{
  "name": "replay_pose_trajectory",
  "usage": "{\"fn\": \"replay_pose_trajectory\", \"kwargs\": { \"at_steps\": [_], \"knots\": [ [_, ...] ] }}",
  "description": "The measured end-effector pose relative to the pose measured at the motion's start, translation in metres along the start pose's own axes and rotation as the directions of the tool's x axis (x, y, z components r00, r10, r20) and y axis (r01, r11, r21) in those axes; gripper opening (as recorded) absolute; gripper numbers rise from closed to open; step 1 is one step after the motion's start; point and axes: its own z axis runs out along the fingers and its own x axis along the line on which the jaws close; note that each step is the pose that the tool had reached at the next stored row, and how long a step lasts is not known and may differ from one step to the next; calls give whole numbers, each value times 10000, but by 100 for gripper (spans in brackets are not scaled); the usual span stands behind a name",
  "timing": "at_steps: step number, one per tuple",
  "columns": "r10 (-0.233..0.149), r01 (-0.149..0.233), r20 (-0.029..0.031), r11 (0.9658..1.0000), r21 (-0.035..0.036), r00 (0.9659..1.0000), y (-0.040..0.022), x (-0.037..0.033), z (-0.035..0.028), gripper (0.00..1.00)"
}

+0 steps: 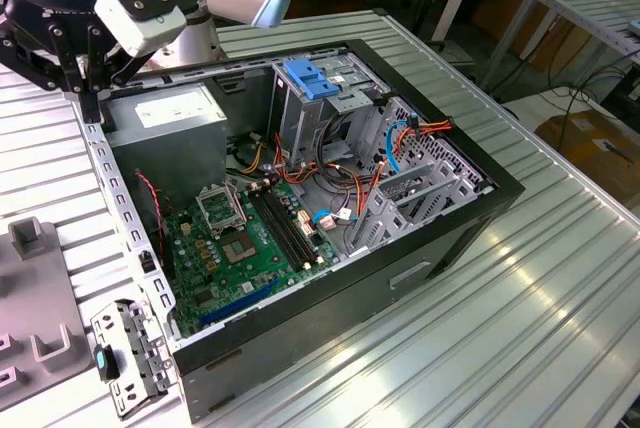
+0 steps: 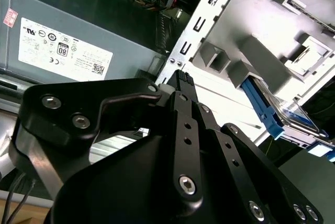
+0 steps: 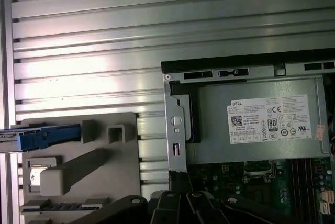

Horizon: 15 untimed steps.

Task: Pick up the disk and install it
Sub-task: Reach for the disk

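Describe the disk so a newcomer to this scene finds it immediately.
Find the open computer case on the ribbed metal table; just outside it lies a grey fixture with raised blocks. The disk sits at that fixture's edge, flat silver metal whose blue side rail stands out from the plain grey blocks beside it.

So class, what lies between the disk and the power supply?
In the first wrist view: disk, grey holder's blocks, bare ribbed table, case wall, power supply.

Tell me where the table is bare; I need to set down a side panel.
Bare: the ribbed table on the exterior view's right of the case. Crowded: the grey fixture on the exterior view's left, and cables inside the case.
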Motion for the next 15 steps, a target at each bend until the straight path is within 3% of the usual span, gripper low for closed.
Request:
{"fn": "replay_pose_trajectory", "kwargs": {
  "at_steps": [7,10,15],
  "knots": [
    [3,-3,-63,10000,5,10000,-6,75,12,11],
    [1,-1,-64,10000,4,10000,-17,204,26,11],
    [3,-3,-60,10000,5,10000,-39,505,57,11]
  ]
}}
